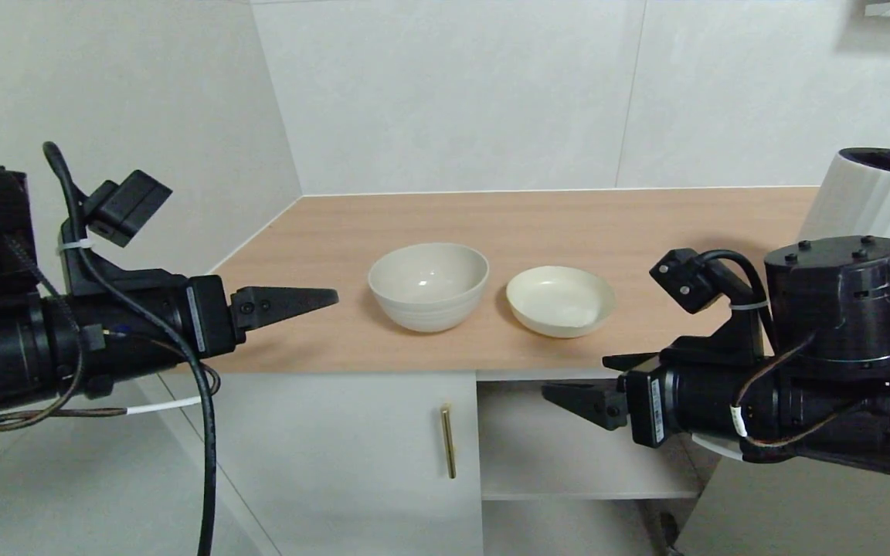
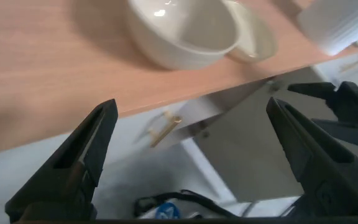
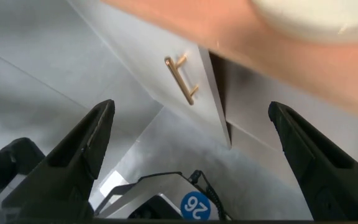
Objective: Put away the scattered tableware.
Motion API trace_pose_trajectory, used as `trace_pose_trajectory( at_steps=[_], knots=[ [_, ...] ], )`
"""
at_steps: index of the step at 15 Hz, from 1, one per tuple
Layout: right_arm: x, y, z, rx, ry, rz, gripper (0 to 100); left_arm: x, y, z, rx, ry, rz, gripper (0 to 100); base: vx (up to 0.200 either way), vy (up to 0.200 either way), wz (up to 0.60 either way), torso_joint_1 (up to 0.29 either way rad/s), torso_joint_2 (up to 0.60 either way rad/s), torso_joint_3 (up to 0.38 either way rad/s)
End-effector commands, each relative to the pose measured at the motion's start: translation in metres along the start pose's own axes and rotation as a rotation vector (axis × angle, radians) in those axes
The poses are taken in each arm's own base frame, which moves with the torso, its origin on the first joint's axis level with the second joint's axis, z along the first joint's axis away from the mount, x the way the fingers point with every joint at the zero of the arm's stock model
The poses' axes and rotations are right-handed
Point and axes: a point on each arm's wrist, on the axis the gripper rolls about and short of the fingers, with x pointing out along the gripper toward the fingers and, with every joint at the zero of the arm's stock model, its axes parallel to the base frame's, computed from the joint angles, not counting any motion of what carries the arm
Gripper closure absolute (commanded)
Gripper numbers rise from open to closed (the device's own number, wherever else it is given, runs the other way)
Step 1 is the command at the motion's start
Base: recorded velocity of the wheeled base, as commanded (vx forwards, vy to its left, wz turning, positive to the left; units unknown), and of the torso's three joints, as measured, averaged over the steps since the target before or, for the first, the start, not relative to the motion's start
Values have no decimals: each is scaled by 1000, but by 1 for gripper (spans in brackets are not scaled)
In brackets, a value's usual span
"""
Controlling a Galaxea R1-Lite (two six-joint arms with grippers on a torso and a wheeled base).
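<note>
While poised with left hand and right hand wide open, empty, off the front edge of the wooden tabletop, start pickup: close on the deep off-white bowl beside the shallow cream dish near that edge.

End effector spread wide; brass cabinet handle; bowl on countertop.

Wooden counter, ribbed white container

Head camera overlooks the counter; both wrist cameras, seemingly lower, share its edge.
</note>
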Motion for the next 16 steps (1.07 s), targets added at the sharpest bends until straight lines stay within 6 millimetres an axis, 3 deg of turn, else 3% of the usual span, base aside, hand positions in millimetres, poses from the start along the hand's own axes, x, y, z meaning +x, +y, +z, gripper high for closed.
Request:
trace_pose_trajectory(
  at_steps=[1,4,6,9,13,16],
  knots=[
    [1,-1,0,2,-3,-4,0,8,-3,2,-57,13,-13,0,0,0,0,198,-486,-281],
    [4,-4,4,5,-21,-14,0,23,0,7,-178,23,1,0,0,0,0,93,-204,-116],
    [11,-8,18,30,-15,-82,0,35,5,11,-261,20,35,0,0,0,0,13,-25,-16],
    [21,-7,43,213,11,-227,0,56,12,19,-435,1,86,0,0,0,0,0,0,0],
    [44,-37,55,279,-23,-433,0,99,35,15,-552,-7,227,0,0,0,0,0,0,0],
    [52,-49,54,288,-25,-483,0,113,44,9,-559,20,241,0,0,0,0,0,0,0]
  ],
)
